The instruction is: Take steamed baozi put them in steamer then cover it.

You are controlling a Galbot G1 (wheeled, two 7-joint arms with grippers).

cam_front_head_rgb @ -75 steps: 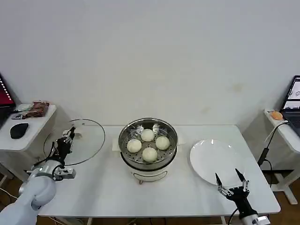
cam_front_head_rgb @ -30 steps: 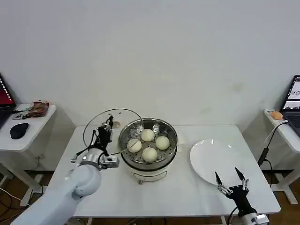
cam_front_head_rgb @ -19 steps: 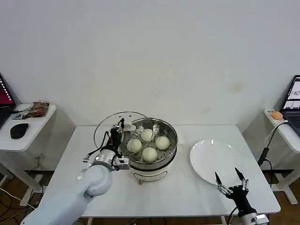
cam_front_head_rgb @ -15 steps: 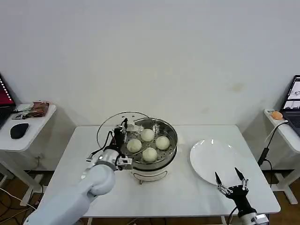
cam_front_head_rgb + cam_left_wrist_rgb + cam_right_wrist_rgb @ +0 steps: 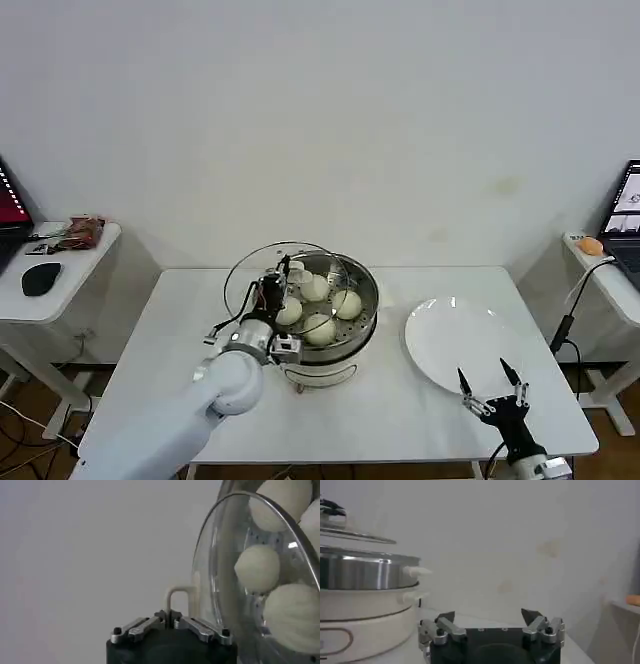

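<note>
The steamer (image 5: 340, 345) stands at the table's middle with several cream-white baozi (image 5: 347, 303) on its perforated tray. My left gripper (image 5: 276, 288) is shut on the bar handle (image 5: 177, 596) of the clear glass cover (image 5: 247, 272), holding it above the pot's left part, offset toward the left. In the left wrist view the baozi (image 5: 257, 565) show through the cover (image 5: 224, 585), with the left gripper (image 5: 169, 615) clamped on the handle. My right gripper (image 5: 492, 385) rests open near the table's front right edge. In its own view the right gripper (image 5: 487, 615) faces the bare wall, with the steamer (image 5: 365, 571) and the cover (image 5: 355, 535) off to the left.
An empty white plate (image 5: 455, 345) lies to the right of the steamer, just behind the right gripper. A side table (image 5: 55, 275) with a mouse stands to the left, and another with a laptop (image 5: 625, 215) to the right. The table's left part is bare.
My left gripper has carried the cover from the table's left side rightward, so it now overlaps the steamer's left part. The right arm has not moved.
</note>
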